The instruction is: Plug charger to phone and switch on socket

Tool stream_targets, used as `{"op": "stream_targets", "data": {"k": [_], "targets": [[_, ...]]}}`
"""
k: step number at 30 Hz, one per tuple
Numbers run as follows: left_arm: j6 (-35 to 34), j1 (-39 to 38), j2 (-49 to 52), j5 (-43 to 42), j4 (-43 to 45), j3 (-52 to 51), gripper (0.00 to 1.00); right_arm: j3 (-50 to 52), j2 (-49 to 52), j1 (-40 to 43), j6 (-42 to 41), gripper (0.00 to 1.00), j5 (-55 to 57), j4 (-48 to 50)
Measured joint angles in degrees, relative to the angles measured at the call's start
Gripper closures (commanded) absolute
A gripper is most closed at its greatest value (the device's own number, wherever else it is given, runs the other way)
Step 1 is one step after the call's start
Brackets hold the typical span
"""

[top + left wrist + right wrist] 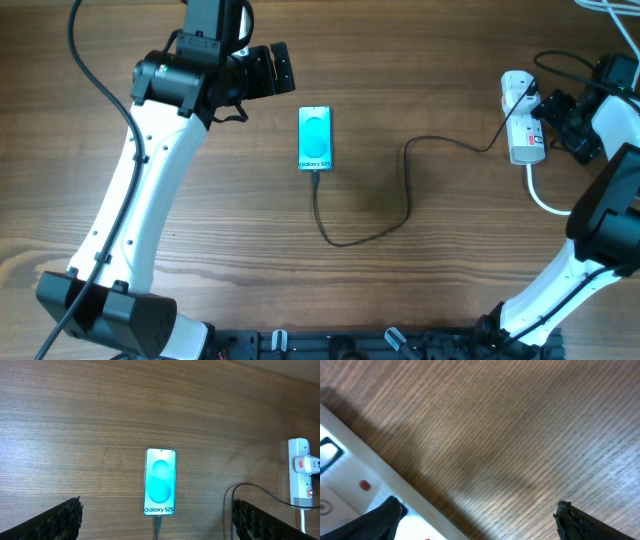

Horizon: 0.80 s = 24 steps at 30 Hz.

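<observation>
We see the charger (370,232) in the phone (315,138). Our left gripper (288,68), and our right gripper (479,504) at the socket (522,120), both gape released

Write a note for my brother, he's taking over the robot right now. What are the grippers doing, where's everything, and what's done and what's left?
Left gripper: open, empty, off the top-left corner of the phone, not touching it.
Right gripper: open, at the socket, one finger over it.
Charger: runs from the socket and curls round to the phone's bottom edge.
Done: the charger looks plugged into the phone.
Left: switch the socket on. I cannot tell if it is on already.
</observation>
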<state>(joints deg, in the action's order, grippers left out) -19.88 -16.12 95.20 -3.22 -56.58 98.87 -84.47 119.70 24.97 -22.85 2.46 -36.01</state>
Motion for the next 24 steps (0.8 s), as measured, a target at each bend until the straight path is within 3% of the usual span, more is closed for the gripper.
{"op": "stream_targets", "data": {"k": [24], "targets": [[0.0, 0.0, 0.0, 0.0, 0.0, 0.0, 0.00, 0.0, 0.9, 0.9, 0.2, 0.00, -3.9, 1.8]]}}
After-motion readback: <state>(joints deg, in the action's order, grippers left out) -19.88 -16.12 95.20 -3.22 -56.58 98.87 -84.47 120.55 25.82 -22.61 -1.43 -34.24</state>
